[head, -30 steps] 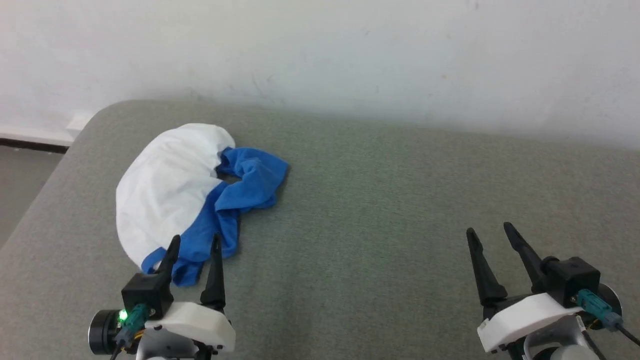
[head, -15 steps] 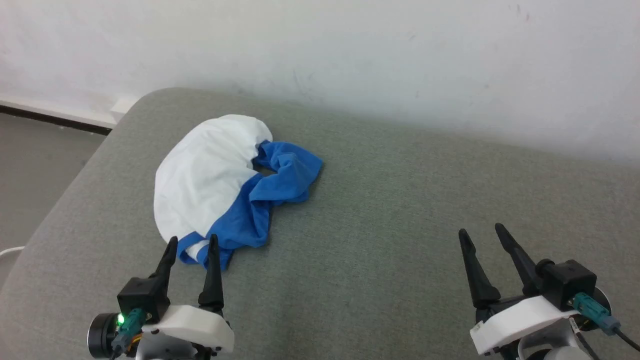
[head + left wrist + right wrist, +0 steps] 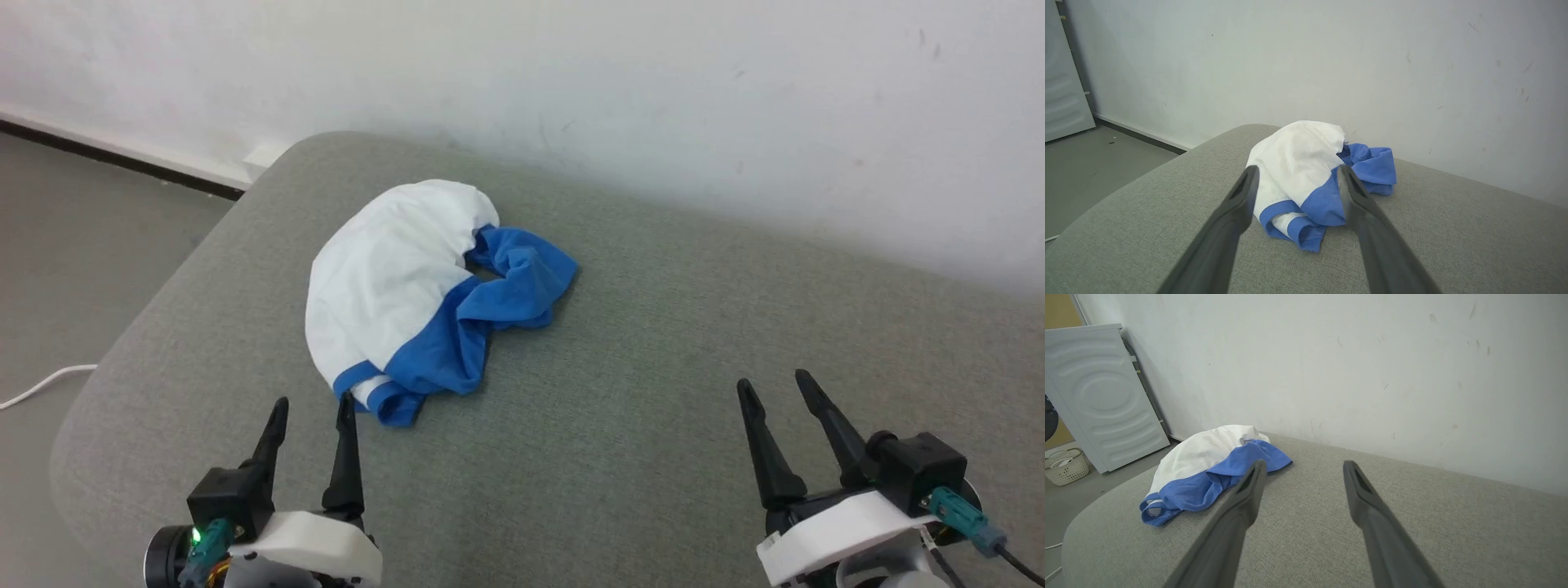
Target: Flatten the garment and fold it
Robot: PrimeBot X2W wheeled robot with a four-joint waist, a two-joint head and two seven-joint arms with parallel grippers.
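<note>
Crumpled white-and-blue T-shirt (image 3: pixel 392 282) on grey cushion (image 3: pixel 653 367), just beyond the left jaws' tips, well left of the right jaws, both pairs spread, empty, shirt's front hidden in folds.

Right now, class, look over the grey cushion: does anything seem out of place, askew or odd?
The garment lies bunched in a heap toward the far left end of the grey cushion, its blue part crumpled beside the white body rather than spread flat. Nothing looks spilled or damaged.

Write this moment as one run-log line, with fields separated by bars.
stage: no grasp yet | garment: crumpled on grey cushion | left gripper: open, close to garment | right gripper: open, far from it
</note>
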